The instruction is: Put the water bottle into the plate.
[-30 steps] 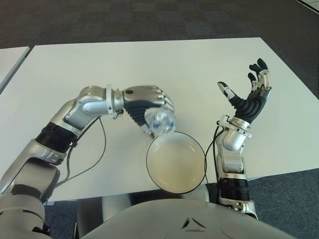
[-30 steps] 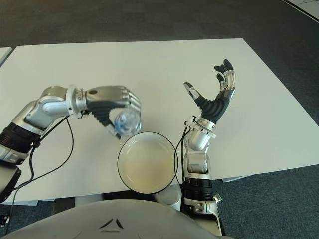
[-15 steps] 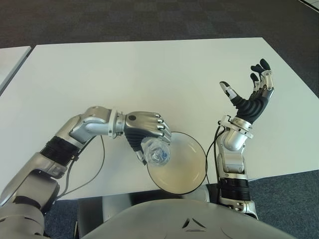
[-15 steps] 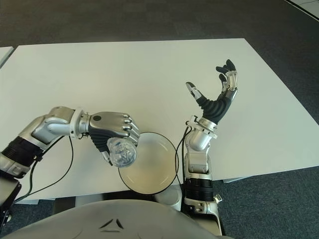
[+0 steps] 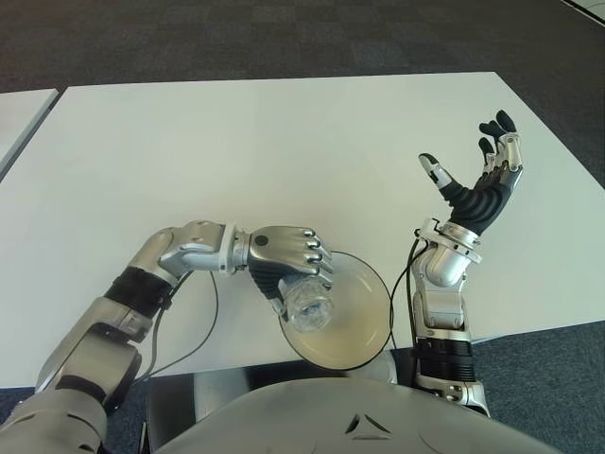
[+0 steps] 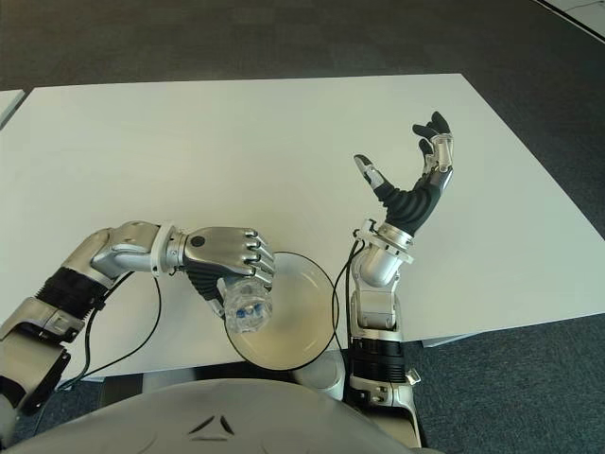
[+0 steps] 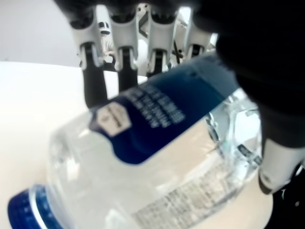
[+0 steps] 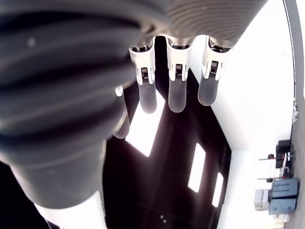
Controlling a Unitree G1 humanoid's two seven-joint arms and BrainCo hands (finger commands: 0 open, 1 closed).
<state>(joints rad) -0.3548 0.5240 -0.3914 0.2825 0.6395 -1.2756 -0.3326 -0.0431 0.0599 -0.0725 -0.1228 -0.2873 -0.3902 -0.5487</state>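
Observation:
A clear plastic water bottle (image 5: 307, 305) with a blue label (image 7: 167, 112) and blue cap (image 7: 26, 210) is gripped in my left hand (image 5: 284, 263), whose fingers curl over it. The bottle hangs over the left part of a shallow cream plate (image 5: 354, 326) with a dark rim, at the table's near edge. I cannot tell whether the bottle touches the plate. My right hand (image 5: 477, 180) is raised to the right of the plate, palm up, fingers spread and holding nothing.
The white table (image 5: 284, 142) stretches bare behind the plate and both arms. A second white table edge (image 5: 19, 109) shows at the far left. Dark carpet (image 5: 284, 38) lies beyond. A black cable (image 5: 184, 345) loops under my left forearm.
My left hand has carried the bottle toward me and to the right, from beside the plate's far-left rim to over the plate's left part. The right hand has barely moved.

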